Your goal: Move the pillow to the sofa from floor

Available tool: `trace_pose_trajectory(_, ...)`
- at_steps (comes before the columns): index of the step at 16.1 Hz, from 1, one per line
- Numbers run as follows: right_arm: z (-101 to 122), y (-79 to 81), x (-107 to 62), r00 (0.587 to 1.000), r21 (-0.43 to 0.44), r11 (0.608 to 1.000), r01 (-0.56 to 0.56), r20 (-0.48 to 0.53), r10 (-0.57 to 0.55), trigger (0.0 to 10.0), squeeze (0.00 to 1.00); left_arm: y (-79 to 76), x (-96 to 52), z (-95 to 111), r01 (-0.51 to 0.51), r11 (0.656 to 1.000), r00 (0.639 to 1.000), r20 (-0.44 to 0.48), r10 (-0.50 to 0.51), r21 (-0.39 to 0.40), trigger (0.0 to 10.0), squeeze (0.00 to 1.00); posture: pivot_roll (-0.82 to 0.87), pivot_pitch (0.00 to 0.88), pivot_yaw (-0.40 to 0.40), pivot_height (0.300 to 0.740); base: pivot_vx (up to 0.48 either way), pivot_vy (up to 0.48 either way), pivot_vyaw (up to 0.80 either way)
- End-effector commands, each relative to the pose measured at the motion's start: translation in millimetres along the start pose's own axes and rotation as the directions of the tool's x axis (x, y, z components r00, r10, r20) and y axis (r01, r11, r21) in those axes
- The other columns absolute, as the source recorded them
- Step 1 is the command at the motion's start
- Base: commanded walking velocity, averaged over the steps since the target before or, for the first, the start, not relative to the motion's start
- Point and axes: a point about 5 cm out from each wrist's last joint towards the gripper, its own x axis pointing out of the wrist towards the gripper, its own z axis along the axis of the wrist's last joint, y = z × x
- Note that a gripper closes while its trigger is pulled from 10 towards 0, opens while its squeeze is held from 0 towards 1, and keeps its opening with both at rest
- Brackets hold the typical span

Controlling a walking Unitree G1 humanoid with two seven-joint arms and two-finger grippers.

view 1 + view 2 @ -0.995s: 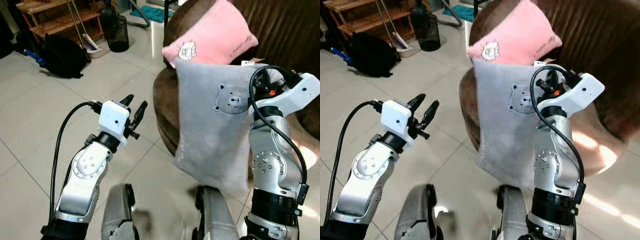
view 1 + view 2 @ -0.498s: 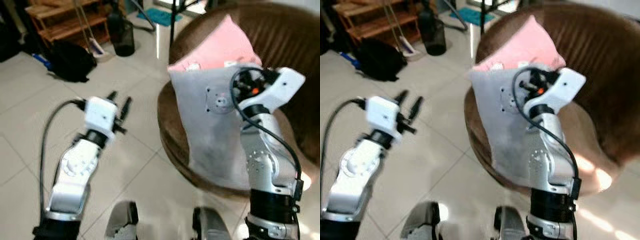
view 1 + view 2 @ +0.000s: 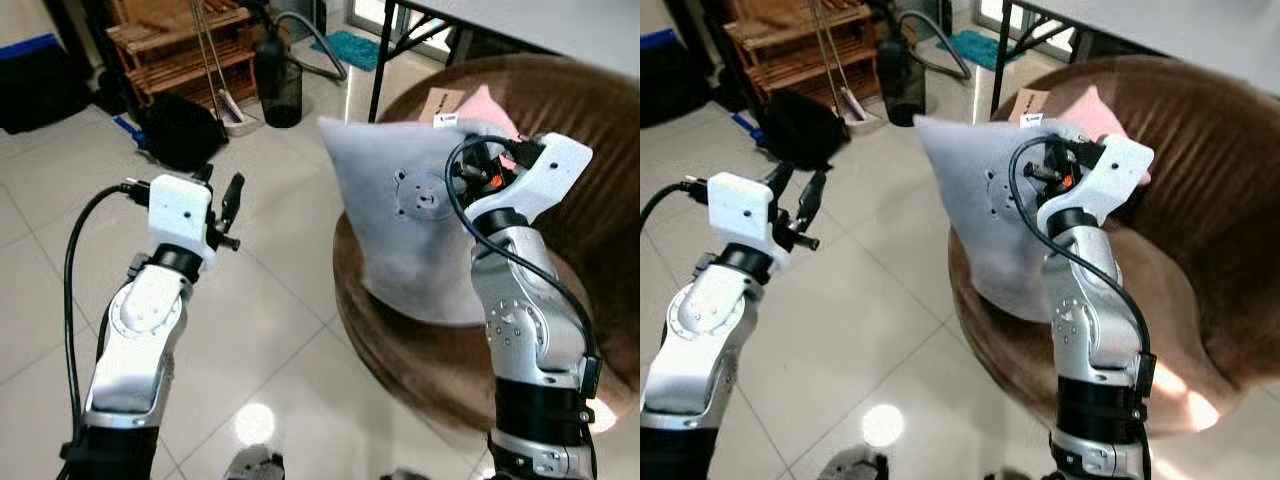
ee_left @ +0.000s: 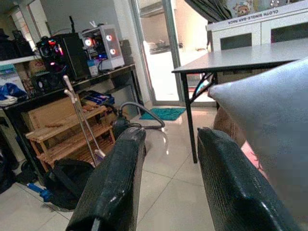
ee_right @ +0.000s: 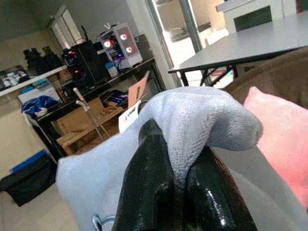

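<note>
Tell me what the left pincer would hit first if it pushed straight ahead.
Probably nothing close: the open left pincer points across bare floor toward the black table leg. The grey pillow lies just beside that line. Depth is uncertain.

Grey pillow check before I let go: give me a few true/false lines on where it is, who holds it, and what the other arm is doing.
1. The right gripper is pinching the grey pillow by its top edge. True.
2. The grey pillow lies on the floor. False: it hangs in the air over the brown sofa.
3. The left gripper is open and holds nothing. True.
4. A pink pillow sits on the sofa behind the grey one. True.
5. Both grippers grip the pillow. False: the left is raised over the tiled floor, apart from it.
</note>
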Motion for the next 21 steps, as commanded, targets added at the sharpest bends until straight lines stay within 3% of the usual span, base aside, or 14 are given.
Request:
trace_pose_trajectory(1, 0.0, 4.5, -2.5, 0.999, -0.011, 0.999, -0.032, 0.015, 0.032, 10.0, 0.0, -3.4, -0.3, -2.3, 0.0, 1.0, 1.0, -0.02, 0.0, 0.006, 10.0, 0.0, 0.02, 0.025, -0.02, 0.74, 0.0, -0.326, 0.0)
trace_pose_trajectory(10, -5.3, -0.7, -7.4, 1.0, -0.007, 1.0, -0.006, 0.004, 0.006, 10.0, 0.0, -5.9, -0.1, -3.5, 0.016, 1.0, 0.999, -0.029, -0.016, 0.016, 10.0, 0.0, 0.02, 0.028, -0.012, 0.74, 0.0, -0.474, 0.0)
trace_pose_trajectory(15, -7.4, 0.8, -7.6, 1.0, -0.015, 1.0, -0.02, -0.01, 0.02, 10.0, 0.0, -8.5, -2.0, -8.1, 0.031, 0.999, 0.998, -0.045, -0.032, -0.011, 10.0, 0.0, 0.02, 0.033, -0.015, 0.74, 0.0, 0.0, 0.0)
trace_pose_trajectory(21, -10.8, 3.9, -7.7, 0.999, -0.026, 0.999, -0.038, -0.031, 0.037, 10.0, 0.0, -10.7, -2.8, -8.6, 0.048, 0.998, 0.998, -0.048, -0.05, -0.033, 10.0, 0.0, 0.02, 0.03, -0.016, 0.74, 0.337, 0.0, -0.33)
